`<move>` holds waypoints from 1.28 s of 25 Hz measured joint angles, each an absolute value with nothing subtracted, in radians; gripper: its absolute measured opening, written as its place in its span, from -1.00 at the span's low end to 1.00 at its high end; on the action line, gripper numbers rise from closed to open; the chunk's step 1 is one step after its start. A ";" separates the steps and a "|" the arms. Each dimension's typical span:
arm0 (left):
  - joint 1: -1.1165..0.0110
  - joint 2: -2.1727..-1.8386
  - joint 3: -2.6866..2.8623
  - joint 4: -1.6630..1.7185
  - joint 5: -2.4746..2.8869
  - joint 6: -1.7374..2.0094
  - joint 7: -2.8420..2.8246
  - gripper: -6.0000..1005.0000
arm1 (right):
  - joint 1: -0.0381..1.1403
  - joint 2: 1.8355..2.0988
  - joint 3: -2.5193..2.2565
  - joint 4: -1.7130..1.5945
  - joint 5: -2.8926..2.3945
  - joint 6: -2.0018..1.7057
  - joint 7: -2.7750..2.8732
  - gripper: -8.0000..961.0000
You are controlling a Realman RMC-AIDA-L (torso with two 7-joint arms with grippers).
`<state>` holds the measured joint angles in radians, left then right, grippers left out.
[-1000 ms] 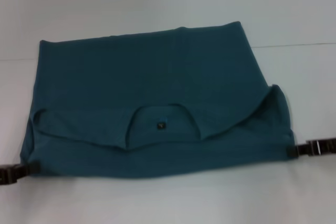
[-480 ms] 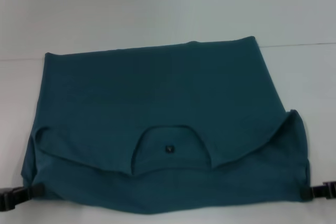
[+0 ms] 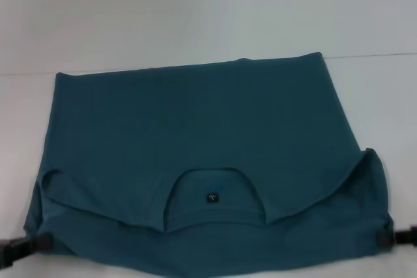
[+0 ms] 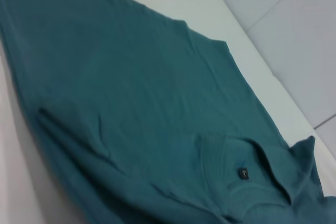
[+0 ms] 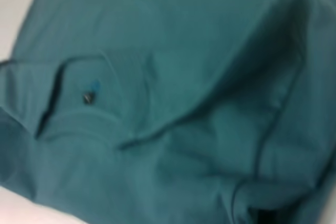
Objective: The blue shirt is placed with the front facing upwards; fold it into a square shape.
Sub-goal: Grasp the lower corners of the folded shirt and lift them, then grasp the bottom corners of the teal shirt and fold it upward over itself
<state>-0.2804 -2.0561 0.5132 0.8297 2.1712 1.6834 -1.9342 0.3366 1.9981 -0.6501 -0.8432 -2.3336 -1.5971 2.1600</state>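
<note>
Blue shirt (image 3: 195, 135) is lying on the white table (image 3: 195, 11), near part doubled, collar with black tag (image 3: 212, 197) facing up. Left gripper (image 3: 40, 243) is pinching the shirt's near left corner, fingers closed on cloth. Right gripper (image 3: 386, 239) is pinching the near right corner likewise.

- The table (image 3: 195, 11) is white and plain, and it fills the view.
- A thin dark seam (image 3: 371, 56) runs across the table on the right side, and it goes on at the left.
</note>
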 joint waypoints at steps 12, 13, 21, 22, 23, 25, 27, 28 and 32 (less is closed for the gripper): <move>-0.378 -2.003 0.373 0.836 2.167 1.743 -1.945 -0.92 | 0.468 1.975 -0.520 -0.844 -2.323 -1.616 2.158 -0.91; -0.384 -2.001 0.371 0.836 2.167 1.743 -1.945 -0.92 | 0.477 1.973 -0.518 -0.844 -2.320 -1.616 2.161 -0.91; -0.453 -1.969 0.368 0.832 2.167 1.726 -1.957 -0.92 | 0.550 1.943 -0.504 -0.873 -2.267 -1.591 2.223 -0.90; -0.460 -1.966 0.368 0.833 2.167 1.723 -1.959 -0.92 | 0.560 1.943 -0.504 -0.883 -2.266 -1.581 2.232 -0.90; -0.467 -1.962 0.368 0.833 2.168 1.720 -1.960 -0.92 | 0.570 1.943 -0.504 -0.896 -2.266 -1.566 2.243 -0.90; -0.481 -1.954 0.368 0.833 2.170 1.710 -1.967 -0.92 | 0.583 1.942 -0.503 -0.911 -2.266 -1.547 2.257 -0.90; -0.487 -1.950 0.368 0.830 2.174 1.698 -1.974 -0.92 | 0.592 1.941 -0.503 -0.920 -2.265 -1.540 2.265 -0.90; -0.487 -1.951 0.368 0.828 2.175 1.696 -1.975 -0.92 | 0.592 1.941 -0.503 -0.921 -2.265 -1.540 2.265 -0.90; -0.463 -1.960 0.369 0.826 2.175 1.695 -1.976 -0.92 | 0.566 1.952 -0.508 -0.921 -2.265 -1.561 2.257 -0.90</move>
